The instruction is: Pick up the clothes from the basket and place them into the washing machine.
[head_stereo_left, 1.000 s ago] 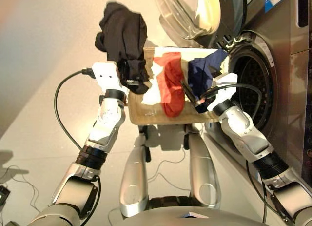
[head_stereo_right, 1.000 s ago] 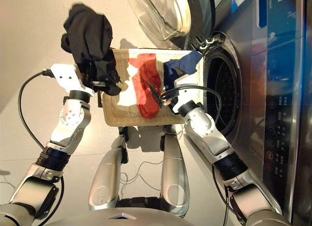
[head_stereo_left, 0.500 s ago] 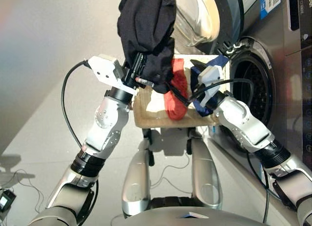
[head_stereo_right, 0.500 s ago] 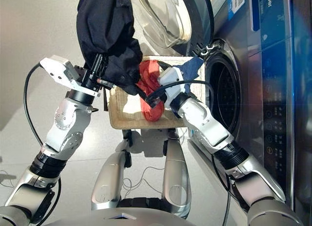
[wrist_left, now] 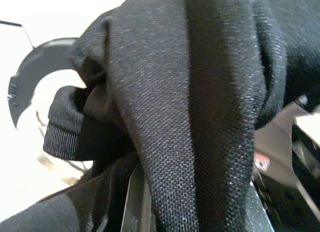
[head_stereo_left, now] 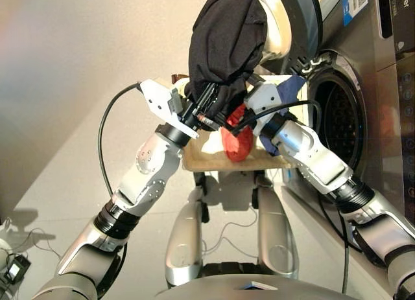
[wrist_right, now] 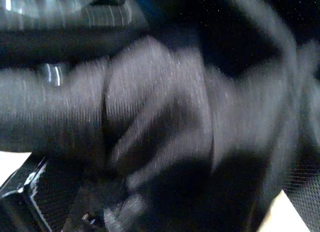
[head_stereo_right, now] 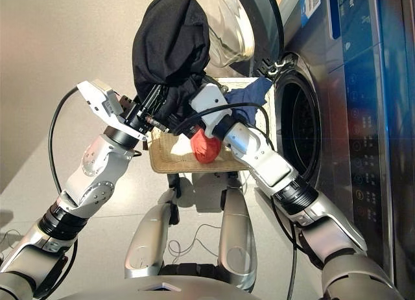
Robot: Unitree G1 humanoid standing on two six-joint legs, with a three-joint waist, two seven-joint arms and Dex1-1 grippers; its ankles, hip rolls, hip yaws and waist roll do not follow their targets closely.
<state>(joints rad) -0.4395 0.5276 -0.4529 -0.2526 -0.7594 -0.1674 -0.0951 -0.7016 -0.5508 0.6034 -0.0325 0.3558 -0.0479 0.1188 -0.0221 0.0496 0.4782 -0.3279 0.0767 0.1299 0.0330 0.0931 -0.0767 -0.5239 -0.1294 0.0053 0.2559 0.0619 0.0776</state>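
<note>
My left gripper point(head_stereo_left: 209, 110) is shut on the black garment point(head_stereo_left: 227, 41) and holds it bunched up high, in front of the washing machine's open glass door point(head_stereo_left: 288, 18). That black cloth point(wrist_left: 200, 91) fills the left wrist view. My right gripper point(head_stereo_left: 235, 120) is pressed against the garment's lower folds, right beside the left one, and dark cloth point(wrist_right: 160, 117) covers its wrist view. Below the arms the coral-red garment point(head_stereo_left: 237, 143) and the navy garment point(head_stereo_left: 285, 92) lie in the cream basket point(head_stereo_left: 198, 161). The drum hole point(head_stereo_left: 334, 118) gapes at the right.
The washing machine's grey front and control panel point(head_stereo_right: 360, 118) run down the right side. The raised door stands just behind the lifted cloth. Cables point(head_stereo_left: 107, 138) hang from both wrists, and pale floor point(head_stereo_left: 65, 86) spreads to the left of the basket.
My left arm has carried the black garment higher and to the right, towards the door. My right gripper has left the navy garment's side of the basket and come up against the black garment.
</note>
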